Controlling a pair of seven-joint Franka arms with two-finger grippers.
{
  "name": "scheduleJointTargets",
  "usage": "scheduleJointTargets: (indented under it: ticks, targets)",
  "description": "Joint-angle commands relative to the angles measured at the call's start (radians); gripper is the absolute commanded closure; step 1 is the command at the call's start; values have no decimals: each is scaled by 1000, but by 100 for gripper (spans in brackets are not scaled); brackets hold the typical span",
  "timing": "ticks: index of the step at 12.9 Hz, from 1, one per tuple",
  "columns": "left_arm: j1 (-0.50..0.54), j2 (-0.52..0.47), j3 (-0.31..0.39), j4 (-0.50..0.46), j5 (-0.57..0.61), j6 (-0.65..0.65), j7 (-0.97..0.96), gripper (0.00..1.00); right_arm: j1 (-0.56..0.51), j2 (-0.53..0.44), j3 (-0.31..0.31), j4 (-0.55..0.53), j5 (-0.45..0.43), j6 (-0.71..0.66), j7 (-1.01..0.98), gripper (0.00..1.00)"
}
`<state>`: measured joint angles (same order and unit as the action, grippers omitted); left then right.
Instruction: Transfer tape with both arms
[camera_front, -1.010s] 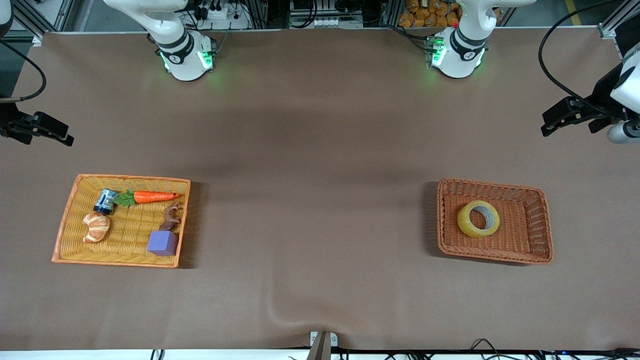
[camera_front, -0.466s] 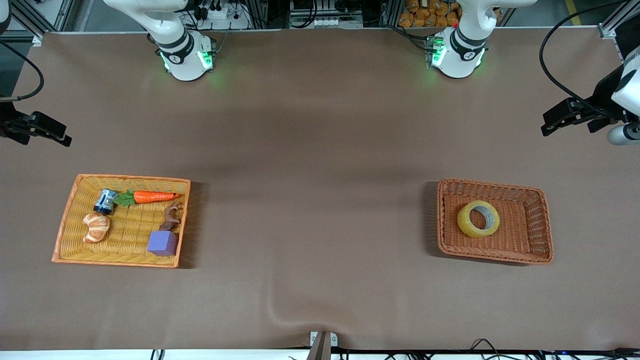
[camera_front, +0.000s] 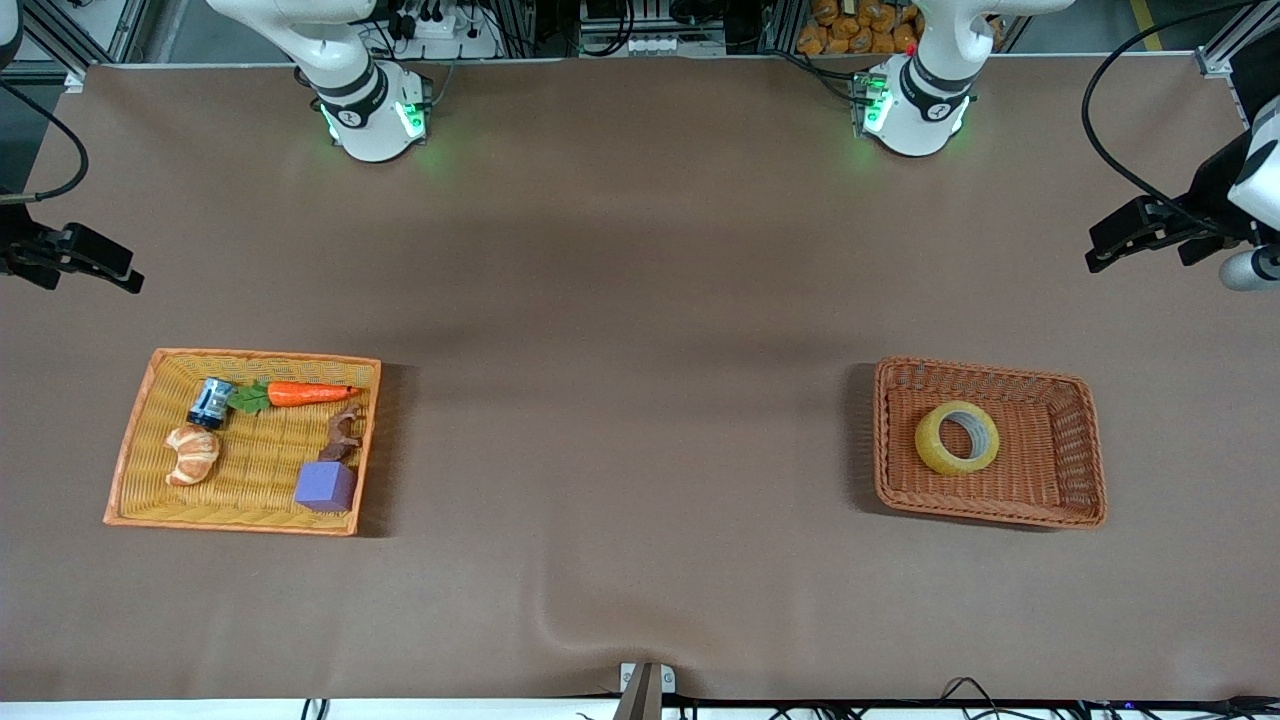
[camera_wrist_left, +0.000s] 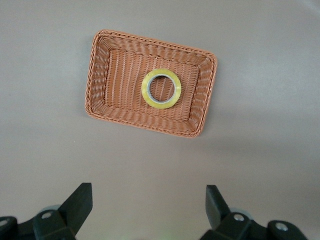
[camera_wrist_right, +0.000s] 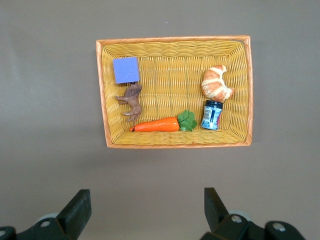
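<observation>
One tape (camera_front: 957, 437) lies flat, hole up, in brown basket (camera_front: 1085, 440).

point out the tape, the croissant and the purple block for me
tape (camera_front: 940, 454): front view, on the yellow band of the roll nearest the camera.
croissant (camera_front: 193, 454): front view, on the middle of its curved body.
purple block (camera_front: 324, 486): front view, on its top face.

Brown table (camera_front: 640, 300) carries two wicker baskets (camera_front: 990, 515).
</observation>
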<state>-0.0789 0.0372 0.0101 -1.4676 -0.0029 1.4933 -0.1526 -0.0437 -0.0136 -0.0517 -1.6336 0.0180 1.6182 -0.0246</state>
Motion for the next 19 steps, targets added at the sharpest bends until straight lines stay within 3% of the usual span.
scheduleJointTargets:
  ticks: [1, 19]
  targets:
    - [-5, -2, 13, 0, -2, -11, 15, 0, 8, 7, -5, 17, 8, -6, 15, 0]
    - [-2, 18, 8, 13, 32, -16, 73, 0, 16, 9, -4, 17, 8, -6, 15, 0]
